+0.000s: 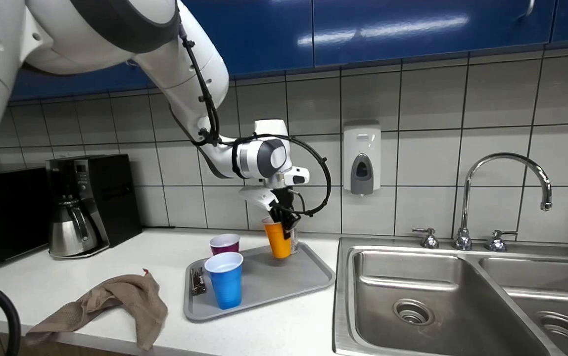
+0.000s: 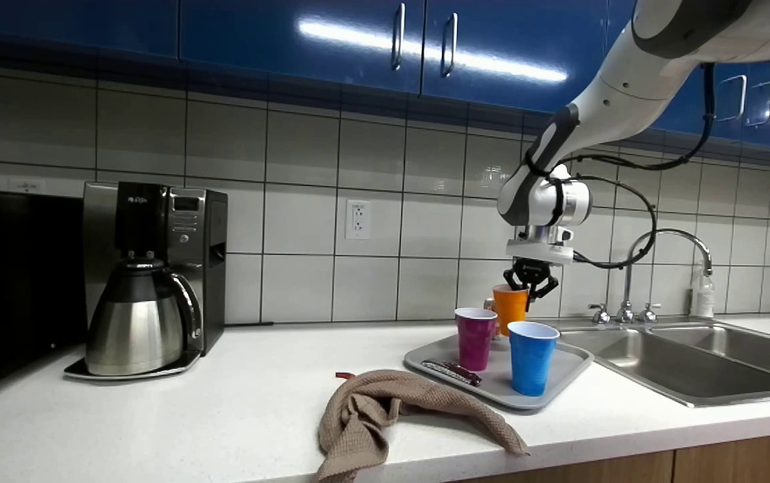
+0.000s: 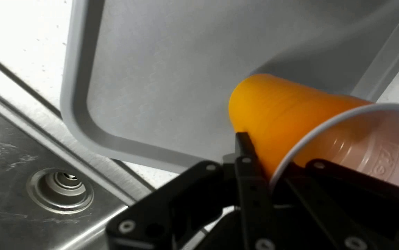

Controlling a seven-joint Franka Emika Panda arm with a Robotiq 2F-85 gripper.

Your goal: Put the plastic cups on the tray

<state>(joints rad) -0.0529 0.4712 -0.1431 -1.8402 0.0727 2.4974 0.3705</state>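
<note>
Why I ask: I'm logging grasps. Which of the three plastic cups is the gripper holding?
The orange cup: the gripper is shut on its wall. The blue cup and the magenta cup stand upright on the tray, clear of the gripper.

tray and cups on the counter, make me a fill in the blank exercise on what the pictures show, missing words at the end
The held cup, pinched by the gripper, is ____ in colour.
The front cup, nearest the front edge of the counter, is ____ in colour.
In both exterior views, the plastic cups number ____.
The sink beside the tray has ____ basins.
Missing words: orange; blue; three; two.
</note>
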